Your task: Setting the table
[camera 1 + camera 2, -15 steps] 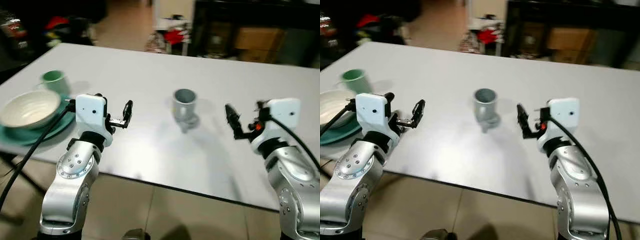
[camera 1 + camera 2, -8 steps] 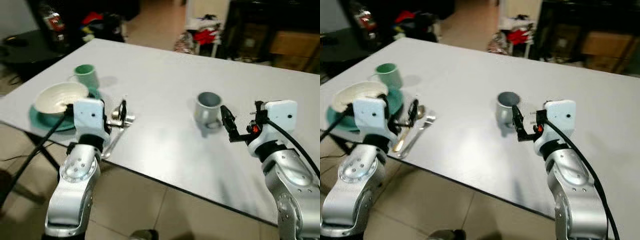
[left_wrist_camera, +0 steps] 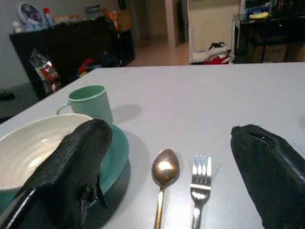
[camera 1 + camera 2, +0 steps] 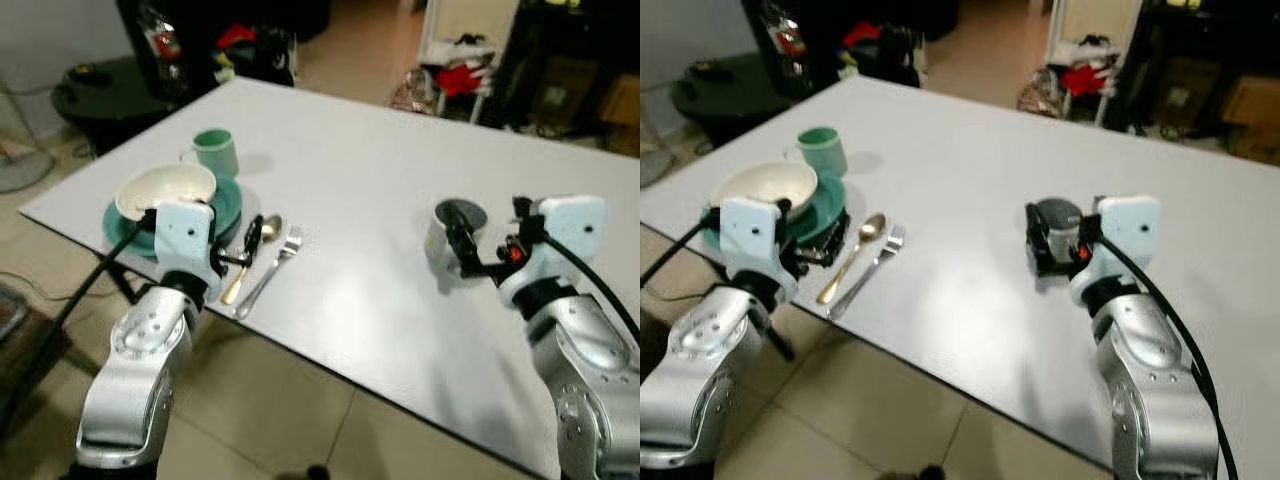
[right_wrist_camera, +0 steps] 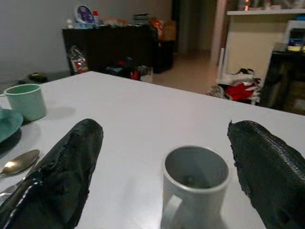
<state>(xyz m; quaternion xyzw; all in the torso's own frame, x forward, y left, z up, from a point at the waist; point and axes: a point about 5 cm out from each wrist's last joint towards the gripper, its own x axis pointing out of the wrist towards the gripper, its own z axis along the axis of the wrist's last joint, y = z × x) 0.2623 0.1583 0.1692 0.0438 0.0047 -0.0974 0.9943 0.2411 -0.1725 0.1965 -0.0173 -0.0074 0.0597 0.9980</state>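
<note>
Turning left past the grey mug

Our right gripper hangs with its fingers spread wide and empty, the grey mug standing upright below and beyond them but untouched, well apart from the place setting. Our left gripper is likewise open, hovering just beside the spoon and fork, next to the white bowl on its teal plate and the green cup. We judge the next move is turning further left, past the mug. Its handle faces the wrist camera; the mug's far side is hidden.
</note>
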